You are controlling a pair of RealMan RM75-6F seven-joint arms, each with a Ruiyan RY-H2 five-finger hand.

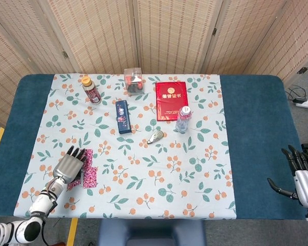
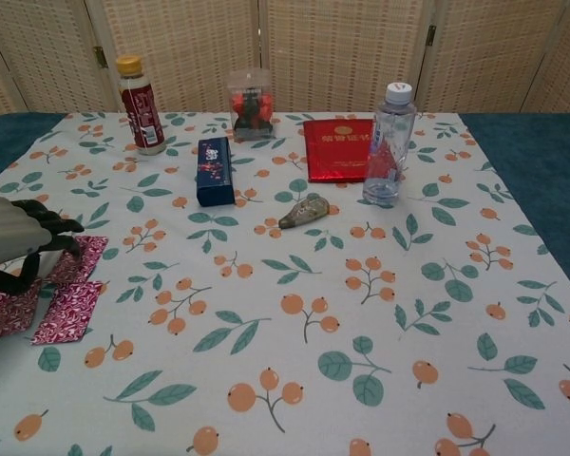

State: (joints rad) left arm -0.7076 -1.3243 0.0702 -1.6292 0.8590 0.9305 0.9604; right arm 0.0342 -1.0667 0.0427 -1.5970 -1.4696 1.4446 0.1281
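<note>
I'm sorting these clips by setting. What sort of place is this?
Probably an indoor test or demo corner, not a home: a woven folding screen backs a blue table under a fruit-print cloth, and a power strip lies on the floor.

Lighting looks bright and even on my feed, soft from overhead, so shadows are faint. Both views are sharp, with slight glare on the water bottle.
</note>
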